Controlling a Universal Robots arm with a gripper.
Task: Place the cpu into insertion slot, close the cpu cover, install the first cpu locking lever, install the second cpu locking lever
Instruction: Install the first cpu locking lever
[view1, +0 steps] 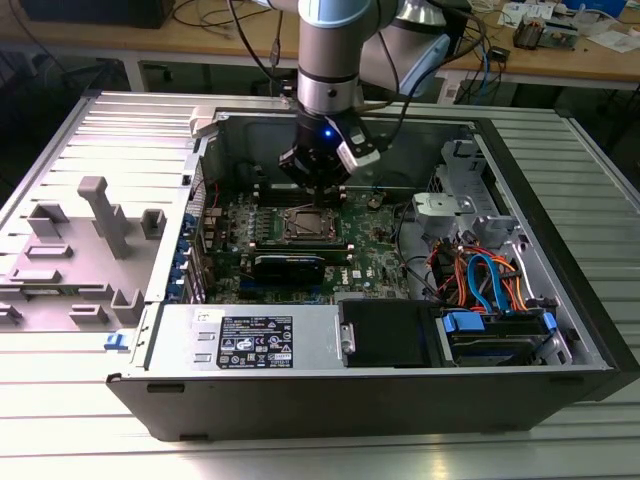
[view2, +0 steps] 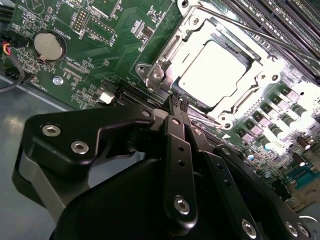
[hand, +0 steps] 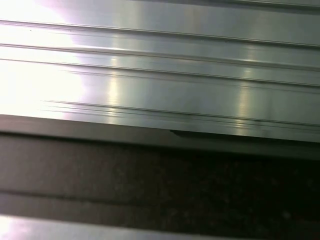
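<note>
Second wrist view: cpu (view2: 212, 67) sits flat in the socket on the green motherboard (view2: 90, 75), with the cpu cover (view2: 161, 70) down around it. A thin wire locking lever (view2: 250, 27) runs along one socket side. The hand (view2: 176, 105) is clenched, tips together right at the socket edge. Exterior view: the hand (view1: 318, 180) hangs just above the socket inside the open computer case (view1: 560, 250), which lies on the ribbed metal worktop (view1: 100, 440).

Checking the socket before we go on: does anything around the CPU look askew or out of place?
Nothing stands out. The cpu lies flat and square inside the cpu cover. The gripper, shut, is at the socket's edge. Whether the thin lever rod is latched, I cannot tell.
</note>
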